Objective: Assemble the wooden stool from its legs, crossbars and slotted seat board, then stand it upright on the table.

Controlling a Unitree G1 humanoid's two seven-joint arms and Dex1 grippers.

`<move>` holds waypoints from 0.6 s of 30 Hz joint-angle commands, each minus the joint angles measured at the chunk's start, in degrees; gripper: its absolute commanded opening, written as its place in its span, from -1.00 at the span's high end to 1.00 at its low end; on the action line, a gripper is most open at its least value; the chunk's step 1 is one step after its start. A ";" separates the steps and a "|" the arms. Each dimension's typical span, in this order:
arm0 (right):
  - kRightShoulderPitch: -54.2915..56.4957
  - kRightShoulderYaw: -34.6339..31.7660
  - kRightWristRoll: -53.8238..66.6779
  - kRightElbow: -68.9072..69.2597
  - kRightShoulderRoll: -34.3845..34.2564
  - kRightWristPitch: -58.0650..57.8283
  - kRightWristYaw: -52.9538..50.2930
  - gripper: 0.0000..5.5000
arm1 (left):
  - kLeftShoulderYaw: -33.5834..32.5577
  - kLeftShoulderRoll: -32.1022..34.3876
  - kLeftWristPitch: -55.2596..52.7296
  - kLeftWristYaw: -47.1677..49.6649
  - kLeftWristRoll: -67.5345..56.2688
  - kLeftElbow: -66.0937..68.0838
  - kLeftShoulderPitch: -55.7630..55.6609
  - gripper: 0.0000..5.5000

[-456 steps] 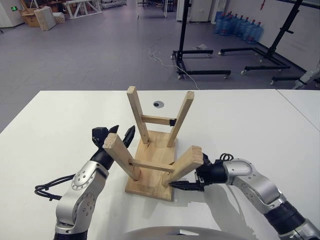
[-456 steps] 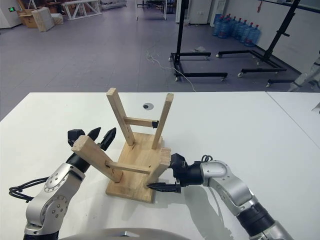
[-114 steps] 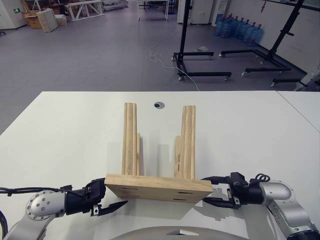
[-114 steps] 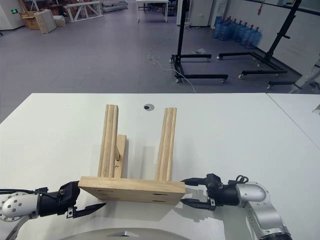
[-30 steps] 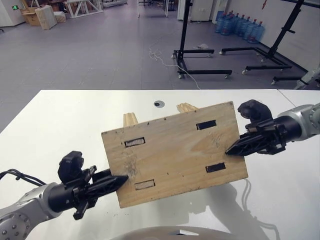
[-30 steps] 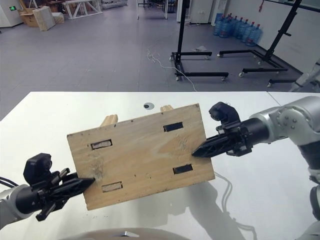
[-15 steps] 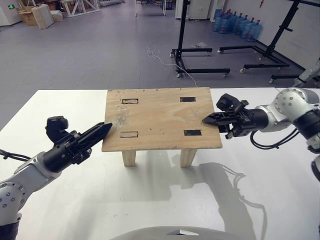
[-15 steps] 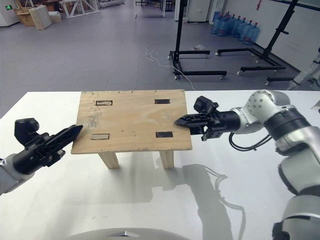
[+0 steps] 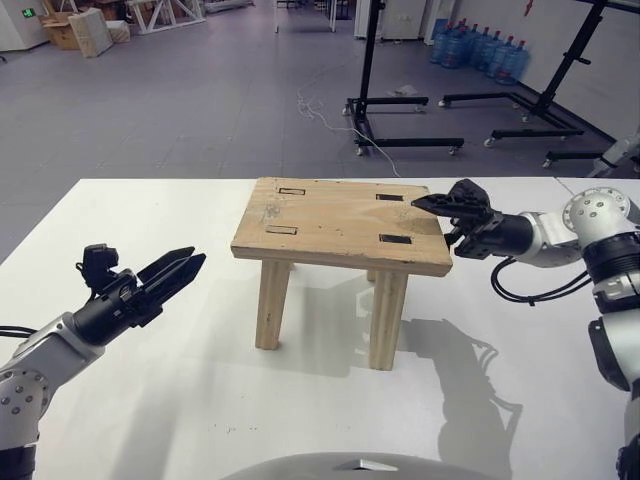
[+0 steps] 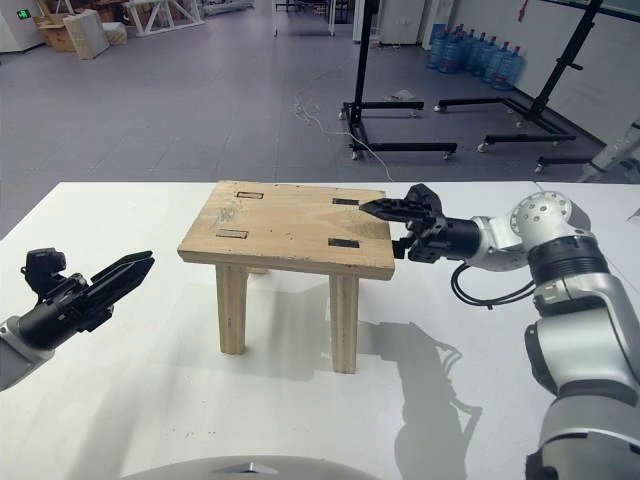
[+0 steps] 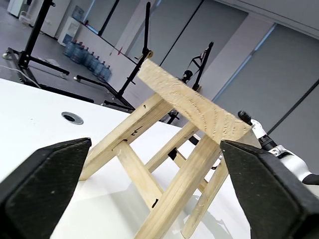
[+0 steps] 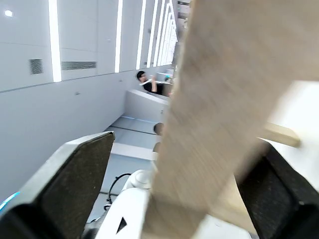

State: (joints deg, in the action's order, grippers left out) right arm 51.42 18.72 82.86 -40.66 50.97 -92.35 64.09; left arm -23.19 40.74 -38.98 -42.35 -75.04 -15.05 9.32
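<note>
The wooden stool (image 9: 335,220) stands upright on all its legs in the middle of the white table (image 9: 150,400). Its slotted seat board faces up, and the crossbars (image 11: 137,172) join the legs below. My left gripper (image 9: 190,262) hovers open to the stool's left, a hand's width clear of it and pointing at it. My right gripper (image 9: 433,222) is at the seat's right edge; its fingers (image 12: 75,184) are spread above and below the board (image 12: 224,99), with a gap on one side.
A round hole (image 11: 72,117) is set in the tabletop behind the stool. A second white table (image 9: 600,185) adjoins at the right. Black wheeled stands (image 9: 400,100) are on the floor beyond the far edge.
The stool, upside down on its seat at first, has been turned over onto its legs. My left gripper has let go and drawn back to the left; the right one's fingers have spread.
</note>
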 commanded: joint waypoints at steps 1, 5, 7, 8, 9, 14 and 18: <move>-8.15 -3.88 -5.74 7.32 3.05 0.15 1.72 -0.46 | -0.29 -0.44 -0.96 -0.72 1.90 0.16 -1.02 -0.95; -15.50 -11.63 -8.12 11.68 4.89 1.42 3.53 -0.46 | -0.85 -1.39 -0.13 -1.77 3.74 -1.76 0.17 -0.95; -17.09 -16.65 -7.67 12.58 3.96 2.43 3.46 -0.46 | -1.63 -2.35 0.86 -2.31 4.89 -3.24 1.91 -0.95; -17.20 -19.92 -6.79 12.52 2.63 3.23 2.61 -0.46 | -2.02 -3.19 1.52 -2.70 5.53 -4.42 3.47 -0.95; -16.91 -23.00 -5.33 12.02 1.09 2.82 1.16 -0.46 | -1.96 -4.03 2.27 -3.11 6.54 -5.61 5.06 -0.95; -20.65 -28.68 1.26 15.31 0.38 -0.11 -3.51 -0.46 | -0.57 -6.96 4.25 -4.15 9.70 -8.84 8.27 -0.95; -24.70 -28.29 3.10 15.75 4.23 -0.12 -4.34 -0.46 | 0.41 -8.29 4.91 -4.60 11.06 -10.11 9.17 -0.95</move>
State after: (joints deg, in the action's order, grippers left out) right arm 28.16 -9.03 85.03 -25.42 53.01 -92.33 61.01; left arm -23.58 32.82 -34.58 -46.75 -65.45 -24.08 17.86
